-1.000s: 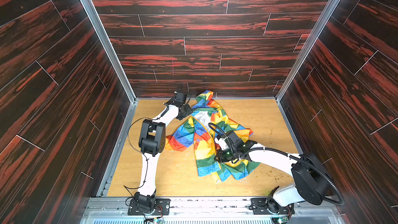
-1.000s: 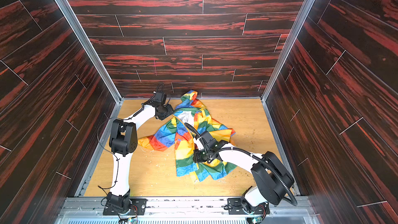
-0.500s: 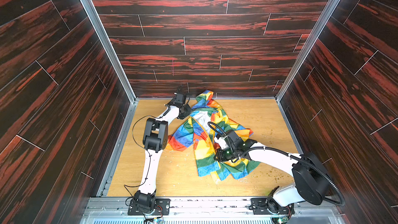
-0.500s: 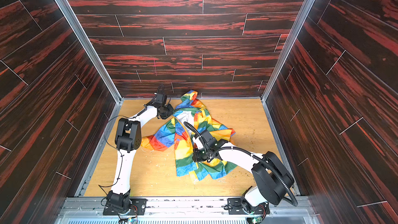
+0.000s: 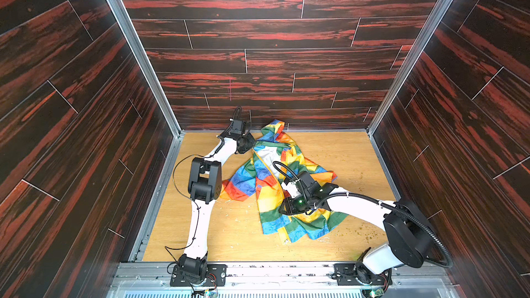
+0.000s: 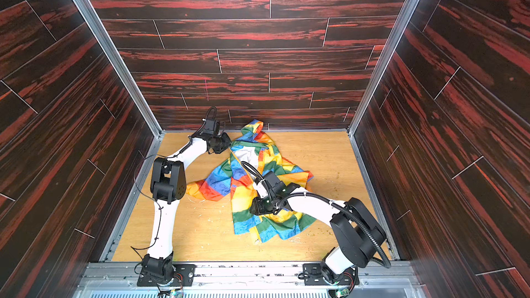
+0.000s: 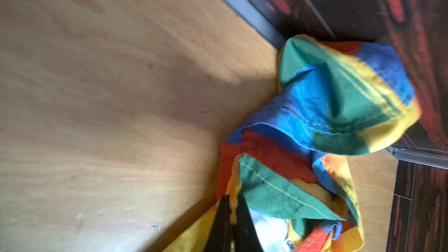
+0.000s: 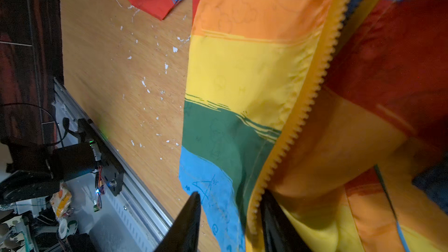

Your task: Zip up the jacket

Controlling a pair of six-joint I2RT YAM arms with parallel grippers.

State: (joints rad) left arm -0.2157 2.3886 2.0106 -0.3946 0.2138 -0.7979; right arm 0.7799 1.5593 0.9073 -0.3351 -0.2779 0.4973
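The wooden table (image 5: 344,153) carries the jacket (image 5: 266,193), crumpled at its centre, hood (image 5: 274,130) toward the back wall (image 5: 286,53). The left gripper (image 7: 231,200) is clenched on the jacket's yellow front edge beside the collar. The right gripper (image 8: 230,195) has its jaws released and apart, straddling the lower front panel and the zipper teeth (image 8: 312,98).

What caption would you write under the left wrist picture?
The left tool pinches the yellow zipper edge of the rainbow jacket, near its hood, on the wooden table.
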